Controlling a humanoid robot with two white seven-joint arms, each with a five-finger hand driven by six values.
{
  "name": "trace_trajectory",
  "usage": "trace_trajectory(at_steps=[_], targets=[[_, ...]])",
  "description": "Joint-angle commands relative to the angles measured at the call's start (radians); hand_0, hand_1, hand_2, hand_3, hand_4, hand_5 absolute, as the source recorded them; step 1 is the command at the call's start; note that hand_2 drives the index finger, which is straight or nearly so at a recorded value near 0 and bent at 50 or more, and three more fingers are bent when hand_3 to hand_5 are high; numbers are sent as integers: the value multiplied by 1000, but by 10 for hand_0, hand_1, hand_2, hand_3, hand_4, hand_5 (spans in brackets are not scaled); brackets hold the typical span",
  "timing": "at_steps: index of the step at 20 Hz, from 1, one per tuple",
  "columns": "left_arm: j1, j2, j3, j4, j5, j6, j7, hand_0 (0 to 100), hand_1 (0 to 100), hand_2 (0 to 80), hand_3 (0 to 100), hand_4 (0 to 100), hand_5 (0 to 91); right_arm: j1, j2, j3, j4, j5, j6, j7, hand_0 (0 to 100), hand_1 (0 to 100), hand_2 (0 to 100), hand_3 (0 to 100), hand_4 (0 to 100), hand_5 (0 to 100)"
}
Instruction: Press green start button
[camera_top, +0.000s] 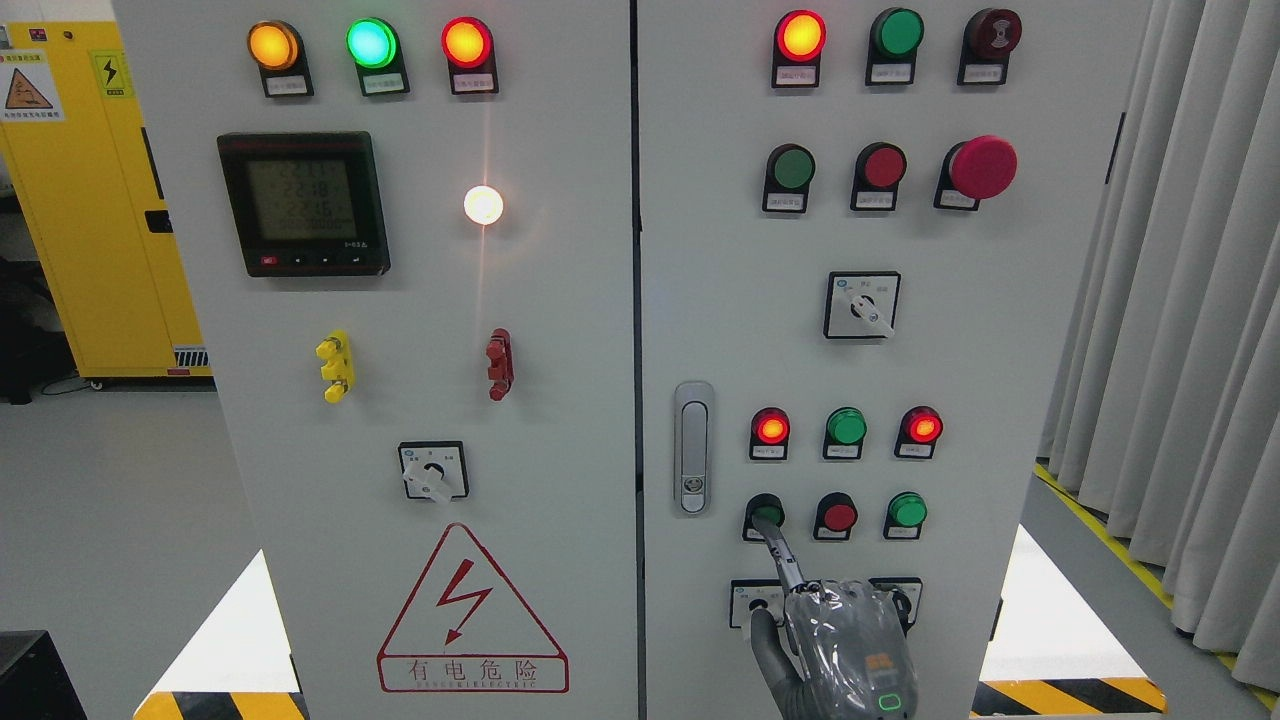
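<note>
Fingers (783, 555) of right hand (845, 645) curled except one extended index, tip touching green start button (768, 514) directly above it, red button (838, 516) just right of fingertip, holding nothing.

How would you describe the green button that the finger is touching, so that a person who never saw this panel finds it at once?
Start at the grey cabinet's right door and find the vertical silver door handle. Just right of the handle's lower end runs a row of three round buttons: green, red, green. The wanted one is the left round green button, nearest the handle, with the robot hand pointing one finger onto it.
</note>
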Motion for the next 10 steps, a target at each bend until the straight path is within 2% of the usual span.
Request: trace_trajectory(at_steps=[1,10], targets=[[0,0,1,0,0,0,-1,120,556,0,0,0,0,-1,1,-23,17,-21,7,11,746,885,0,1000,1000,1000],[0,0,1,0,0,0,-1,120,556,0,0,0,0,-1,1,-29,12,-22,7,3,750,883,0,1000,1000,1000]])
